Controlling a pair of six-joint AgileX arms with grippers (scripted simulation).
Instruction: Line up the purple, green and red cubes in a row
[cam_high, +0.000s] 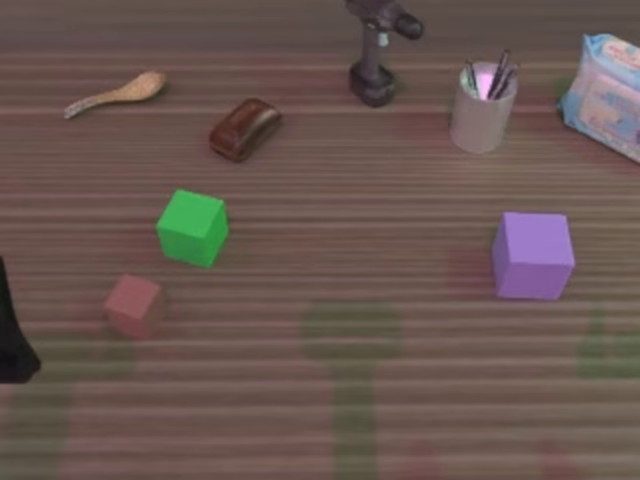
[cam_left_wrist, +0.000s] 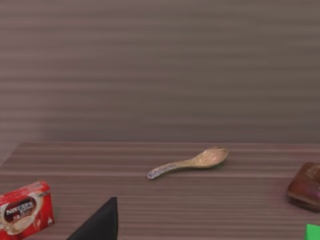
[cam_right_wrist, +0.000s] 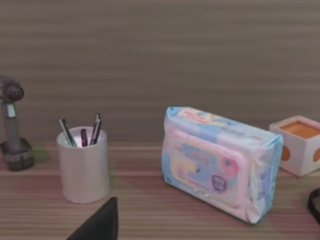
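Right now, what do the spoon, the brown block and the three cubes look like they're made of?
The pale tan spoon looks like wood or speckled ceramic, dull-surfaced; I can't settle which. The rounded dark-brown block looks lacquered or polished, given its bright highlights. The light-purple cube, bright-green cube and brick-red cube look like plain matte plastic or painted foam: flat colour, no shine.

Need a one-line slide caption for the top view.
Start of cube lining: green cube and red cube sit left, purple cube far right, apart; left arm parked at the left edge.
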